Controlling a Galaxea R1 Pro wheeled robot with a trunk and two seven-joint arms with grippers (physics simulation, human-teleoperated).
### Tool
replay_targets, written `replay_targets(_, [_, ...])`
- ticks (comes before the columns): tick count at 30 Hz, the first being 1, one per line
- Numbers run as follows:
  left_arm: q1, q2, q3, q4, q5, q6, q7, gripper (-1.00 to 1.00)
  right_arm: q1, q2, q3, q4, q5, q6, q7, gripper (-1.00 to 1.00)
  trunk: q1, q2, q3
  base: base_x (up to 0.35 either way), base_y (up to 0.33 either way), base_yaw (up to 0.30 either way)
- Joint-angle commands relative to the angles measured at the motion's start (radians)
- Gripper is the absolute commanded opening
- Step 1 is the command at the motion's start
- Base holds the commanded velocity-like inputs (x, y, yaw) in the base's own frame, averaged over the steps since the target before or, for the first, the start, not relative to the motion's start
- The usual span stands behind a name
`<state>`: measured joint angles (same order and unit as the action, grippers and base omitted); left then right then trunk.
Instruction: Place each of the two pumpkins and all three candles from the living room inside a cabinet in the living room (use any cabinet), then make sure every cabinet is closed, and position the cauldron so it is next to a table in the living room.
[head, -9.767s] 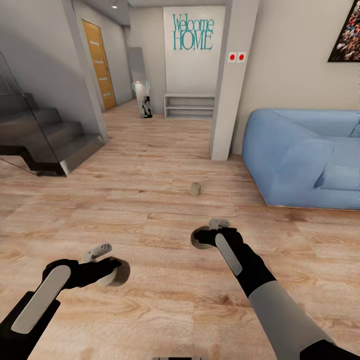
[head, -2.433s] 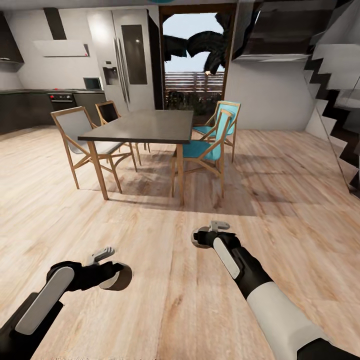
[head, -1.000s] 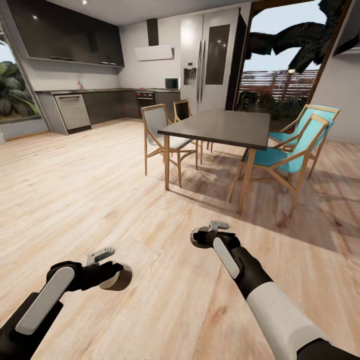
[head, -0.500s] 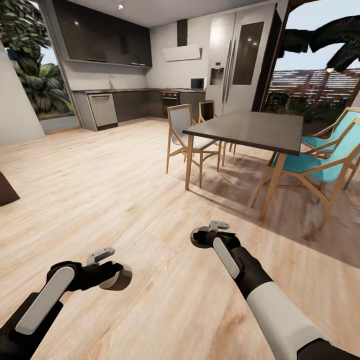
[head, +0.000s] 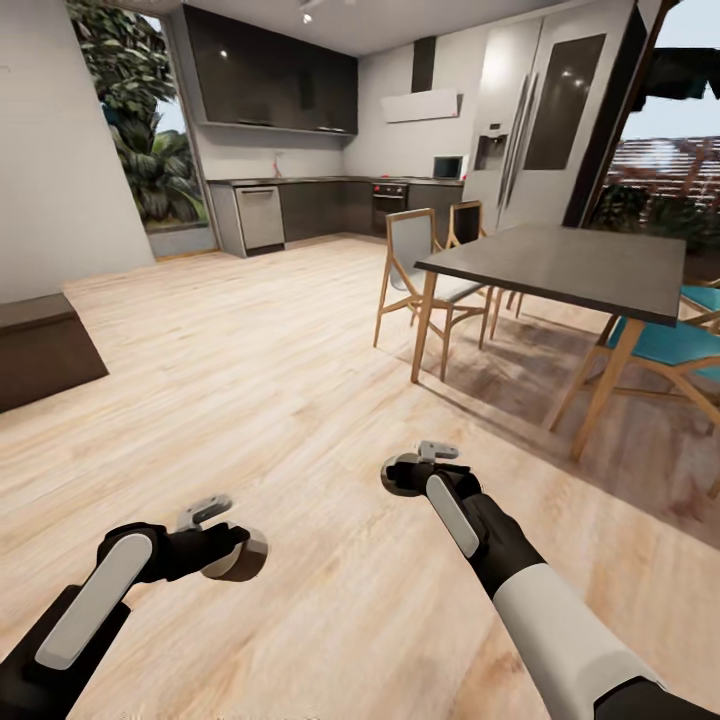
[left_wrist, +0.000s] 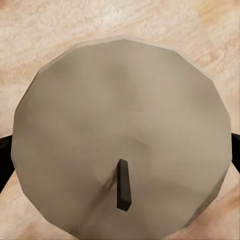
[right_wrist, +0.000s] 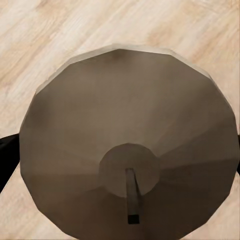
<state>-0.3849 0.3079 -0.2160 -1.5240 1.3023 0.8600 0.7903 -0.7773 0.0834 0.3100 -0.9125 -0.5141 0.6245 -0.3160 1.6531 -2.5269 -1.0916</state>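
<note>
Fingers of our left gripper (head: 232, 553) pinch one candle (left_wrist: 122, 150), and those of our right gripper (head: 405, 474) pinch another candle (right_wrist: 127, 155), both held low above the wood floor (head: 250, 380). Ahead to the right we see a dark dining table (head: 570, 265) with chairs (head: 415, 260), the kitchen (head: 300, 200) behind it, and a low dark-brown cabinet (head: 40, 345) at far left.

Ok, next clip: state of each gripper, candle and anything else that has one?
Left gripper: shut on a candle.
Right gripper: shut on a second candle.
Both candles: unlit, wicks bare.
Fridge: doors closed.
Dishwasher: closed.
Dining chairs: upright, pushed to the dining table.
</note>
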Motion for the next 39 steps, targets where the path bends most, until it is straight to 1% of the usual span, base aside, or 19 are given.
replay_targets(1, [-0.001,0.001,-0.002,-0.001,0.009,-0.001,0.01,-1.0,-0.001,-0.001,0.002,-0.002,-0.011,0.001,-0.009,-1.0,0.0,0.0,-0.001,0.0,0.0,0.292])
replay_targets(39, [-0.001,-0.001,-0.002,-0.001,0.009,-0.001,0.012,-1.0,-0.001,-0.001,0.003,-0.002,-0.009,0.001,-0.009,-1.0,0.0,0.0,-0.001,0.0,0.0,0.292])
